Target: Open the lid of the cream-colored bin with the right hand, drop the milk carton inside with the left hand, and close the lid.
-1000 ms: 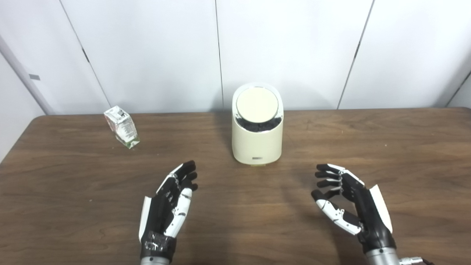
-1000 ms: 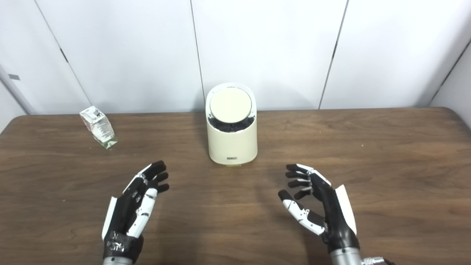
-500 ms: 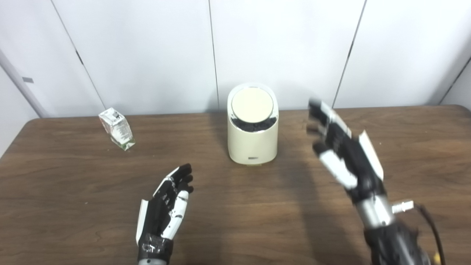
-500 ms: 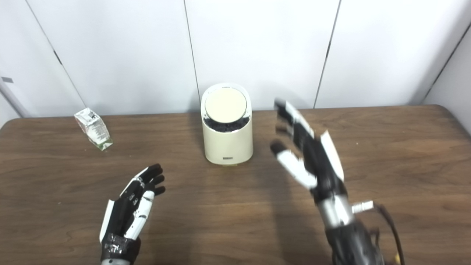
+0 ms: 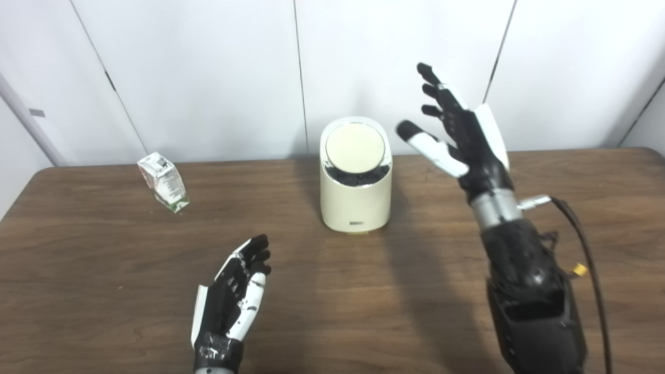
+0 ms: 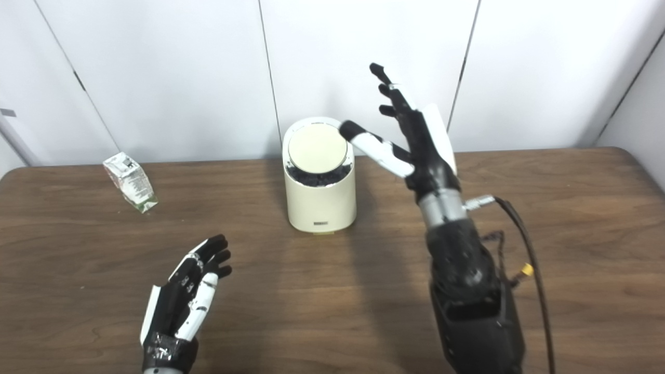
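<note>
The bin [image 5: 356, 179] stands mid-table with its lid [image 5: 355, 148] down, the carton [image 5: 162, 181] untouched far left, both the raised right hand [image 5: 460, 132] and the low left hand [image 5: 232, 291] empty with fingers spread, so every step remains.

**Brown wooden table with a bin and a carton**

A dark brown wood-grain table [image 5: 104, 291] fills the lower part of the view. A cream-colored bin [image 5: 356, 200] with a round lid [image 5: 355, 148] stands upright near the far edge, centre. A small milk carton [image 5: 162, 181] sits tilted at far left, well apart.
</note>
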`<move>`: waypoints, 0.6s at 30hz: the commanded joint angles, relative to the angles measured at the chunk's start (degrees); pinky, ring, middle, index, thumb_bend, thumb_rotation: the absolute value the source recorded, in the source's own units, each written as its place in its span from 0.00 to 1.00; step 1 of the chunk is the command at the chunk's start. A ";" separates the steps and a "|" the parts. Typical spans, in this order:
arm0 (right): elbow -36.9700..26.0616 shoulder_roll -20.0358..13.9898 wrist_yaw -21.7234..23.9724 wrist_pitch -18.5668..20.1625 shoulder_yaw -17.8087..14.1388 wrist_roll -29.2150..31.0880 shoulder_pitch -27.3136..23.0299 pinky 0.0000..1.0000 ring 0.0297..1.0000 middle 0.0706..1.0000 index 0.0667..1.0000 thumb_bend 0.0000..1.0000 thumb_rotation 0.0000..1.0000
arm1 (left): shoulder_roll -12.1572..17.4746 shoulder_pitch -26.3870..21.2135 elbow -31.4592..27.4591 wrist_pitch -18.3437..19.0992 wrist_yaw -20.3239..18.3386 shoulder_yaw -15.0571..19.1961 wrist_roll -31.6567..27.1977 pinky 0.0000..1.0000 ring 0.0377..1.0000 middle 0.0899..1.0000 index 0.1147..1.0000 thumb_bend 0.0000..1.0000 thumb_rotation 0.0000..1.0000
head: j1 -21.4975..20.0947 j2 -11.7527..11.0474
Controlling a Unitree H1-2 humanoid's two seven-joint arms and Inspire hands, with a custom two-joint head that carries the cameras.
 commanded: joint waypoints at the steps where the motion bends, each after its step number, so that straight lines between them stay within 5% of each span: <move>1: 1.10 -0.15 -0.72 -0.32 0.94 -2.22 -3.99 0.82 0.95 0.99 0.99 0.82 0.74 | 0.28 0.52 -0.91 -2.46 -0.24 -0.05 -0.48 0.82 0.85 0.85 0.82 0.17 0.49 | -0.05 -0.07; 4: 4.46 -0.56 -1.03 -0.33 2.06 -4.30 -5.54 0.90 1.00 1.00 1.00 0.84 0.65 | 0.36 0.47 -0.75 -2.57 -0.15 -0.07 -0.03 0.82 0.85 0.85 0.82 0.17 0.50 | 0.04 -0.16; 12: 11.24 0.19 -2.43 0.91 2.71 -7.07 -8.55 0.92 1.00 1.00 1.00 0.85 0.42 | 0.09 0.70 -0.71 -3.04 0.04 -0.18 0.09 0.81 0.84 0.84 0.82 0.17 0.50 | 0.15 0.07; 18: 14.88 0.47 -4.15 0.05 3.45 -8.42 -8.98 0.97 1.00 1.00 1.00 0.86 0.34 | 0.09 0.83 -0.75 -3.39 0.17 -0.54 0.86 0.80 0.84 0.84 0.82 0.17 0.52 | 0.40 0.20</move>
